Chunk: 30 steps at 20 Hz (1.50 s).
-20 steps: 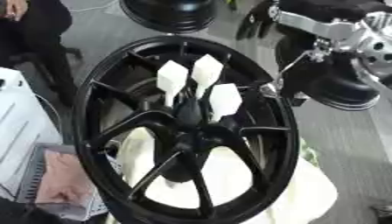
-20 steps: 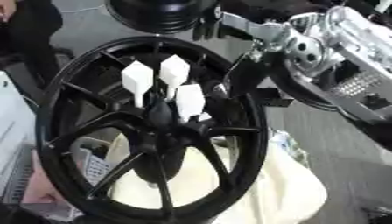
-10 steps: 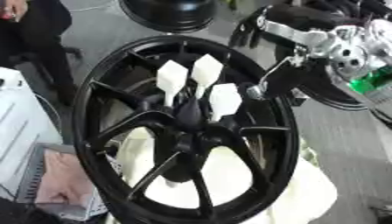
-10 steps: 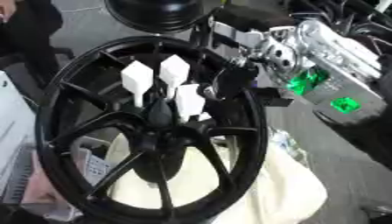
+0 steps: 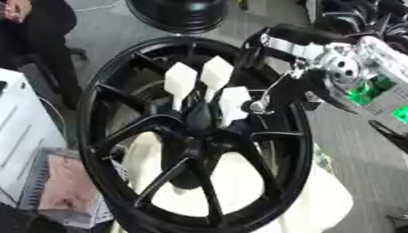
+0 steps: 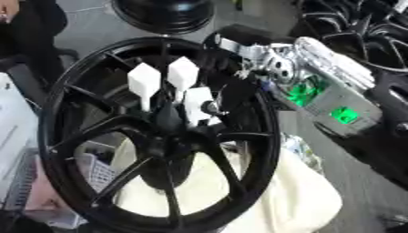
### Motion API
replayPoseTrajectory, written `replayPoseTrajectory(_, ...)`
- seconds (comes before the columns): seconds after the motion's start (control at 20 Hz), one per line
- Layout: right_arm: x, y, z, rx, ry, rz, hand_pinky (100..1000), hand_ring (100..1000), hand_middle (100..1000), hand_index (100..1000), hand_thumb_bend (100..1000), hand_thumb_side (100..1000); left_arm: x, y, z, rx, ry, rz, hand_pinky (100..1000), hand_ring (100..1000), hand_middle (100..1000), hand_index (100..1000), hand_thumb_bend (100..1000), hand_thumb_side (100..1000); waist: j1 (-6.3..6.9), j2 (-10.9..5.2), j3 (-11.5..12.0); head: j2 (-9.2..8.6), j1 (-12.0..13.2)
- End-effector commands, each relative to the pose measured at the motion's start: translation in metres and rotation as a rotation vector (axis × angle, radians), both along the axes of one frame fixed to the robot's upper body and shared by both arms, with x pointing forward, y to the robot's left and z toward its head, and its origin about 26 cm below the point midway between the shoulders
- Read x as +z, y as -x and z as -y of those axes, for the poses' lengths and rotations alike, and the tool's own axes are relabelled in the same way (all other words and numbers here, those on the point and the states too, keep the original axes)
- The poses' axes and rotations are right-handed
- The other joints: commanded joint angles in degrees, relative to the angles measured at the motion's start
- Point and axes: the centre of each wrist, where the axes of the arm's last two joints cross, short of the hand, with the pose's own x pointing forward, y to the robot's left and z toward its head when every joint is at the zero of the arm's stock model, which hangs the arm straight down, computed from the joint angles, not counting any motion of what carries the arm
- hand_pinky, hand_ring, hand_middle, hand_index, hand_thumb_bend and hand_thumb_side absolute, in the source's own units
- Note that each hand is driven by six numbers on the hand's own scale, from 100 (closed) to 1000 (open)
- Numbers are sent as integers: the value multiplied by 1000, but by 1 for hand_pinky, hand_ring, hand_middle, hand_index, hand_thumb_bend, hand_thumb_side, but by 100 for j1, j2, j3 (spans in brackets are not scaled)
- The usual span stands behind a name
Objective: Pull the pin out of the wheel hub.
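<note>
My right hand (image 5: 275, 93) reaches from the right to the black wheel hub (image 5: 195, 132); its fingers touch the nearest white pin (image 5: 233, 103); whether they grip I cannot tell.

Wheel hub (image 5: 143, 150): a big black rim, glossy, thin spokes fanning out from a dark centre, and it fills most of the view.
Hub pose: it's tipped, face turned up toward the camera, lower edge resting on something pale and cream-coloured.
Hub centre (image 5: 197, 119): dark boss where the spokes meet, sitting a little above the middle of the rim.
Pins: three white pieces with flat, blocky heads, standing in a tight cluster out of the centre.
Left pin (image 5: 180, 82): head tilted, stem running down to the boss.
Top pin (image 5: 216, 73): highest of the three, just beside the left one.
Right pin (image 5: 234, 101): lowest, nearest the right-hand rim, still seated.
</note>
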Motion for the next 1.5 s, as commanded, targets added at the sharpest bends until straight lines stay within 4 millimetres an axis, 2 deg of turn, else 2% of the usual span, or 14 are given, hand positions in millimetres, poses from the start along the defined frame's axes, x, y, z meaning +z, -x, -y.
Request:
replayPoseTrajectory(0.05, 3, -1, 1, -116, 11, -221, 860, 728, 679, 746, 468, 100, 9, 2, 0, -8, -23, 18, 813, 782, 649, 842, 100, 575, 83, -91, 14, 32, -30)
replayPoseTrajectory(0.7, -12, -5, 0, -116, -55, -271, 842, 730, 687, 750, 429, 100, 7, 1, 2, -13, -24, 3, 813, 782, 650, 842, 100, 589, 80, -63, 59, 32, -59)
replayPoseTrajectory(1.5, -15, -8, 1, -146, -119, -225, 847, 666, 572, 642, 359, 100, 6, 2, 3, -6, -24, 0, 816, 786, 652, 842, 100, 595, 54, -40, 91, 32, -47)
